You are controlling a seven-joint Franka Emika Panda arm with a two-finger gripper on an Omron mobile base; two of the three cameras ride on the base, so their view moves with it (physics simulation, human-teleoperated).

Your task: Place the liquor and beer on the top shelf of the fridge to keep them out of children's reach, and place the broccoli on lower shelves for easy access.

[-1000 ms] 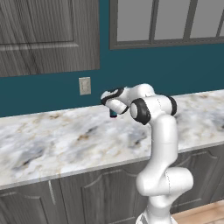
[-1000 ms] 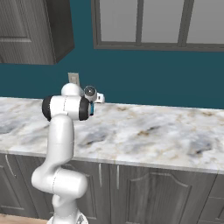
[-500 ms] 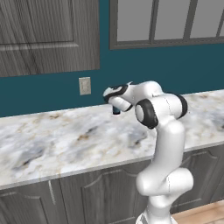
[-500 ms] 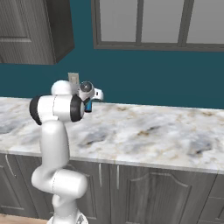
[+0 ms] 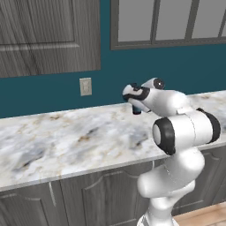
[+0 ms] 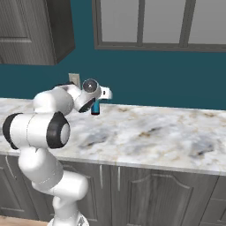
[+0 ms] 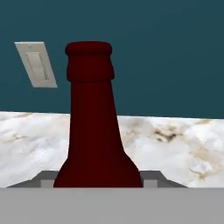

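Observation:
The beer (image 7: 92, 122) is a dark red-brown bottle whose neck rises straight up in the hand view. Its blue label band (image 5: 137, 109) peeks out under the hand over the back of the counter, and the beer (image 6: 95, 110) shows the same way from the right. My gripper (image 5: 136, 105) (image 6: 95, 105) (image 7: 98, 179) is shut on the bottle's body, one finger on each side. I cannot tell whether the bottle's base touches the counter. The liquor, the broccoli and the fridge are out of view.
A long marbled counter (image 5: 66, 141) (image 6: 167, 137) runs along a teal wall over grey cabinet doors. A wall outlet (image 5: 85, 86) (image 7: 37, 64) sits just left of the hand. Dark wood upper cabinets (image 5: 44, 35) and a window (image 6: 159, 22) hang above.
The arm's elbow has swung out towards the camera side while the hand, still holding the beer, has drifted slightly right. The background has not shifted.

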